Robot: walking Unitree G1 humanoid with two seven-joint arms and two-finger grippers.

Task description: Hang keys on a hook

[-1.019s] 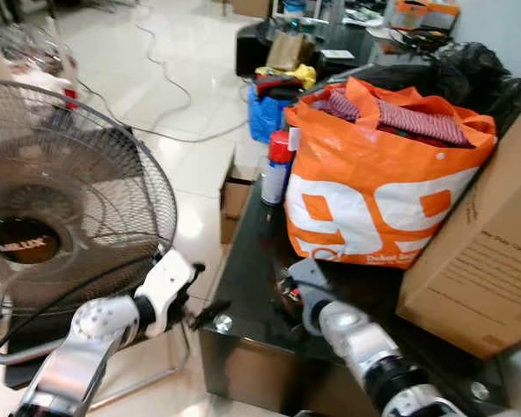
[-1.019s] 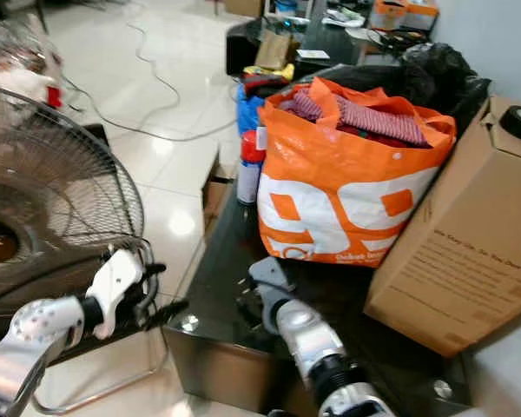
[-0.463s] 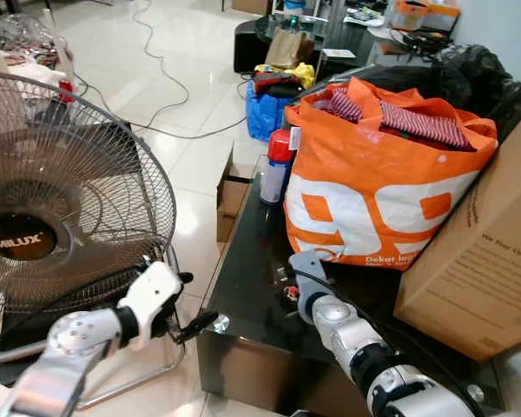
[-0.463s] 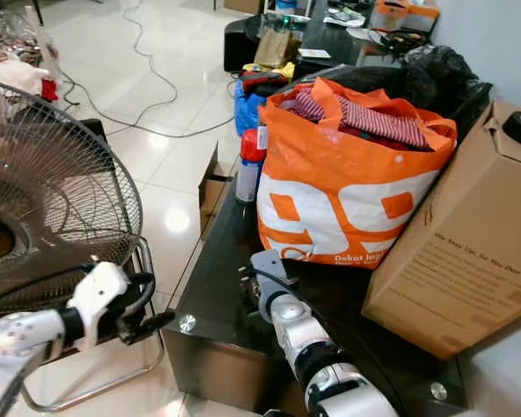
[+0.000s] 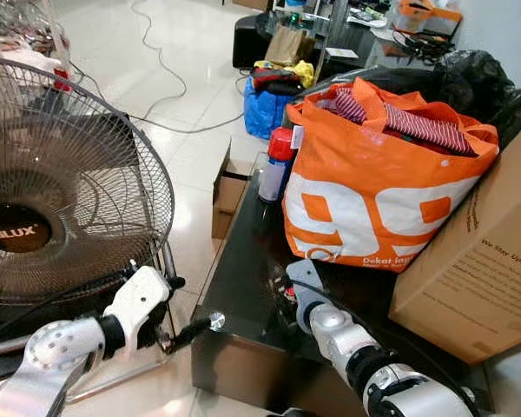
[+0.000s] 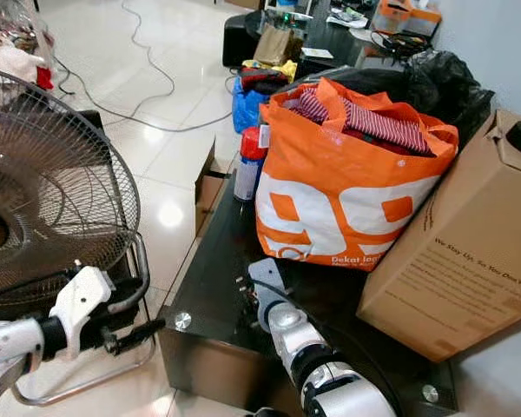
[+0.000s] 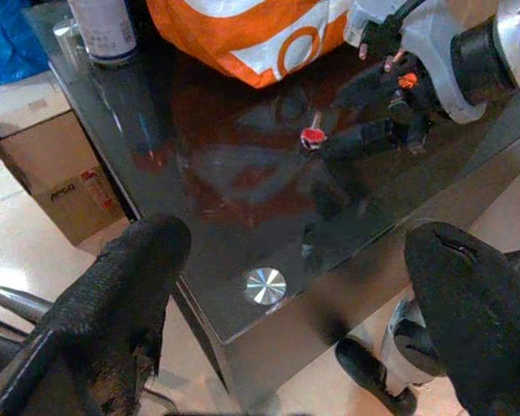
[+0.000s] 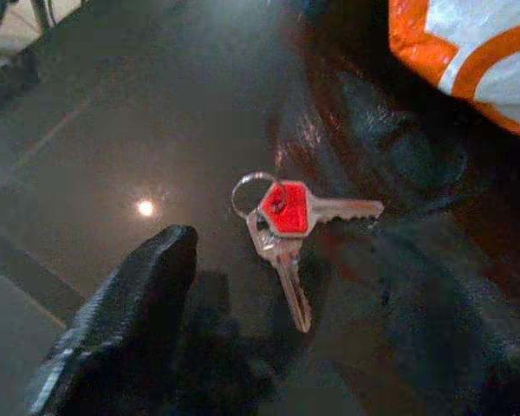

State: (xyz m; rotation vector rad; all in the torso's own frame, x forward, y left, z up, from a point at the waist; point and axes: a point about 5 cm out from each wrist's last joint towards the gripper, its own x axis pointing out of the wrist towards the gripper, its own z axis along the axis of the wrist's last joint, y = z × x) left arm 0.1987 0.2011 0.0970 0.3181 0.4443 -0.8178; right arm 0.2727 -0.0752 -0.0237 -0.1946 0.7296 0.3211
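Two grippers are out in front of the robot. The left gripper (image 5: 195, 328) hangs off the near left corner of the black glass table (image 5: 243, 269), just past the edge. Its fingers (image 7: 130, 286) are spread wide apart and hold nothing. The right gripper (image 7: 364, 113) is low over the table, near its front. Its fingers (image 8: 130, 303) are apart too, and they hold nothing. The keys (image 8: 286, 227) lie flat on the glass between those fingers, not touching them. One key has a red top, and a small ring joins them. On the left, on the floor, stands a big fan (image 5: 61, 182). Farther back on the table sits an orange bag (image 5: 382, 182) full of clothes. A brown box (image 5: 478, 269) leans beside it on the right. A spray can (image 5: 276, 165) stands at the bag's left.
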